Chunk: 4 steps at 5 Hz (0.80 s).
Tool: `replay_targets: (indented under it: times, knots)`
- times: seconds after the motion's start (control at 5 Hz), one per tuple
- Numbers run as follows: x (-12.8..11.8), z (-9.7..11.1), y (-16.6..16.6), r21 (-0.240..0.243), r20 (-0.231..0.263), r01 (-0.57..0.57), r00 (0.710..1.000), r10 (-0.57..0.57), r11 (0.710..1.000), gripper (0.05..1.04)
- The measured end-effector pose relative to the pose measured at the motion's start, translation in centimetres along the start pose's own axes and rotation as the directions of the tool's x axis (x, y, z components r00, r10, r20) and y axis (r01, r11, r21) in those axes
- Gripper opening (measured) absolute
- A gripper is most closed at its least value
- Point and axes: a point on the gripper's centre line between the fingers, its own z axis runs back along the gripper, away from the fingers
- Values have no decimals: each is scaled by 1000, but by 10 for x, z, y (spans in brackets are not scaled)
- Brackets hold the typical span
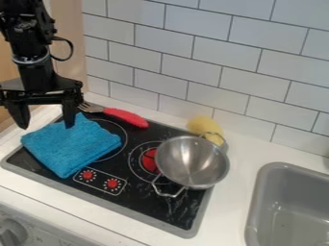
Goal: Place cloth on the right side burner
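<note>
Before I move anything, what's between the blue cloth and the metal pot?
Between the cloth and the pot, the camera view shows bare black stovetop and part of the right burner, with no object lying there.

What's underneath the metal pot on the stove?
The pot hides part of the red-centred burner, whose left portion shows beside it. Whatever else lies beneath the pot is covered and can't be seen.
</note>
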Motion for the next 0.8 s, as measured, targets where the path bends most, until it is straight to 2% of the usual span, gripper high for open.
replay_targets:
  times: [0.6, 0.8]
  knots:
    - [4, -38, -4, 16, -68, -3, 998, 4, 1000, 999]
    - [11, -41, -8, 19, -58, -13, 998, 14, 1000, 999]
